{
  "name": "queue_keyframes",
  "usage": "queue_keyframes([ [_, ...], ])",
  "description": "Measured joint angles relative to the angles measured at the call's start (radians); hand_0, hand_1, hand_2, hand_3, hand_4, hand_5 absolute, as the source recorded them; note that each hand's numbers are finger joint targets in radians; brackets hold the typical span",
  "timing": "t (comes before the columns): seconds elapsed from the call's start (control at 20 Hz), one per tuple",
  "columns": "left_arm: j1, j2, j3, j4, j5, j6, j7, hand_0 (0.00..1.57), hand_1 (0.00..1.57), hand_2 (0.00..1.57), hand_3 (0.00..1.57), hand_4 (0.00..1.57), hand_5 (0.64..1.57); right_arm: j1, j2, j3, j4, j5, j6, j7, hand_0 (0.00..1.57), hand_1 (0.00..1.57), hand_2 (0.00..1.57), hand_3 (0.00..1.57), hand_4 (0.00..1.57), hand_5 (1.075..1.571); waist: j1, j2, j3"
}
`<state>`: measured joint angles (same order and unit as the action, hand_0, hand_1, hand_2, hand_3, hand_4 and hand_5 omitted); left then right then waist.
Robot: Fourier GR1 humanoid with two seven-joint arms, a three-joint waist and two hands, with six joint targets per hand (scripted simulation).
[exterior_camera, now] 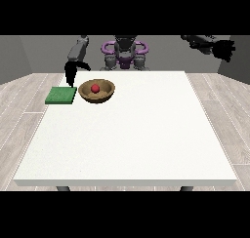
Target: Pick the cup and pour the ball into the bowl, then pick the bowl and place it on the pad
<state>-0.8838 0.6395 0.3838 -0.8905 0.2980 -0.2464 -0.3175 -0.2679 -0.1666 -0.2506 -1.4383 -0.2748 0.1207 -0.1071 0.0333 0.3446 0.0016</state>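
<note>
A brown wooden bowl [97, 91] stands on the table's far left part, and a red ball [95, 88] lies inside it. Just left of the bowl lies a flat green pad [61, 95]. The hand at the view's left [71, 72] hangs above the pad's far right corner with its fingers pointing straight down, holding nothing. It is a short way left of the bowl and does not touch it. The hand at the view's right [222, 49] is raised high, off beyond the table's right edge, with curled fingers and nothing in them. No cup is in view.
The white table [132, 139] stretches wide toward the camera. The robot's torso [125, 54] stands behind the far edge. Grey wooden floor surrounds the table.
</note>
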Motion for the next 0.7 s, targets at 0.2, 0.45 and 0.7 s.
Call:
queue_keyframes([
  [0.2, -0.054, 0.055, 0.009, -0.020, 0.014, -0.006, 0.059, 0.00, 0.00, 0.00, 0.00, 0.00, 1.548, -0.051, -0.006, -0.022, 0.151, 0.000, 0.028, -0.083, 0.00, 0.00, 0.00, 0.00, 0.29, 1.570, -0.003, 0.020, 0.0001],
  [0.45, -0.088, 0.080, 0.004, -0.054, 0.031, 0.001, 0.139, 0.00, 0.00, 0.00, 0.00, 0.00, 1.536, -0.101, -0.010, -0.039, 0.337, 0.007, 0.049, -0.149, 0.00, 0.00, 0.00, 0.00, 0.37, 1.570, 0.002, 0.001, 0.0000],
  [0.7, -0.124, 0.096, 0.003, -0.088, 0.058, -0.002, 0.201, 0.00, 0.00, 0.00, 0.00, 0.00, 1.536, -0.180, -0.024, -0.068, 0.478, -0.009, 0.049, -0.164, 0.00, 0.00, 0.00, 0.00, 0.40, 1.571, 0.016, -0.009, -0.0033],
])
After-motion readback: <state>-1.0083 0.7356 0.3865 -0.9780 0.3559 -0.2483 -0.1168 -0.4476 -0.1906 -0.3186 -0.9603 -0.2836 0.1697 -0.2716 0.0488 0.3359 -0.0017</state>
